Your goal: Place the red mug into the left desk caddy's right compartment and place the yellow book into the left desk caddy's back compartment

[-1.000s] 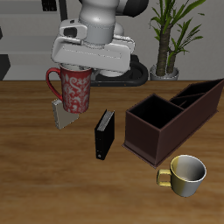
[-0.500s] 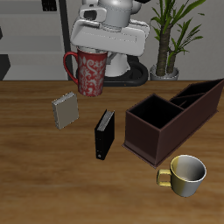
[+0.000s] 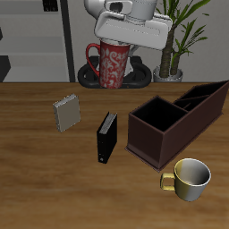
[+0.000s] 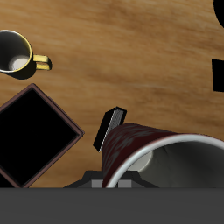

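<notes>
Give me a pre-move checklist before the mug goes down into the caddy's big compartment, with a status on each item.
1. Red mug gripped and lifted off the table: ok; the gripper holds it by the rim.
2. Mug upright: ok.
3. Mug above the right compartment of the left desk caddy: not ok; it hangs off to the side, farther back.
4. Compartment free: ok; the wrist view shows it black and empty.
5. Yellow book undisturbed: ok, standing on the table.
6. Black book clear of the path: cannot tell.

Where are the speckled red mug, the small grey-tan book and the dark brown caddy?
speckled red mug [image 3: 114, 64], exterior view, outer wall.
small grey-tan book [image 3: 65, 114], exterior view, cover.
dark brown caddy [image 3: 152, 143], exterior view, front wall.
</notes>
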Controlling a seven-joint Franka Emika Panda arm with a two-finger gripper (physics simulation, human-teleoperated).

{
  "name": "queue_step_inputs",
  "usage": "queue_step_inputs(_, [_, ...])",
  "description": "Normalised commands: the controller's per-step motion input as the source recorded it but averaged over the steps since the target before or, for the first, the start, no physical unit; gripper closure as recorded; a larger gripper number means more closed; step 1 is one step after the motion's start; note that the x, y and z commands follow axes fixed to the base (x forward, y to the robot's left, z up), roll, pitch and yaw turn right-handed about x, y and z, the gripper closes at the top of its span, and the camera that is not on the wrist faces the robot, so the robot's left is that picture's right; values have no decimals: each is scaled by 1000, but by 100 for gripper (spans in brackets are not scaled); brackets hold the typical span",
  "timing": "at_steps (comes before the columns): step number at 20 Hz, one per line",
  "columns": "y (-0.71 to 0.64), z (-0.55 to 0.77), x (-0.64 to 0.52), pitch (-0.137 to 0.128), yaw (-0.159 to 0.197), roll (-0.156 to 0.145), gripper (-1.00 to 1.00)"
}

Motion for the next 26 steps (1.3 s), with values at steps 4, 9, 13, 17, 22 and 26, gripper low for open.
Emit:
queue_step_inputs(4, [539, -217, -41, 12, 12, -14, 100])
queue_step_inputs(9, [576, -136, 80, -5, 5, 9, 100])
queue_step_inputs(13, [449, -127, 122, 28, -17, 2, 100])
queue_step_inputs(17, [393, -101, 105, 13, -10, 40, 100])
queue_step_inputs(22, [325, -169, 160, 20, 8, 52, 100])
queue_step_inputs(26, [155, -4, 92, -33, -3, 97, 100])
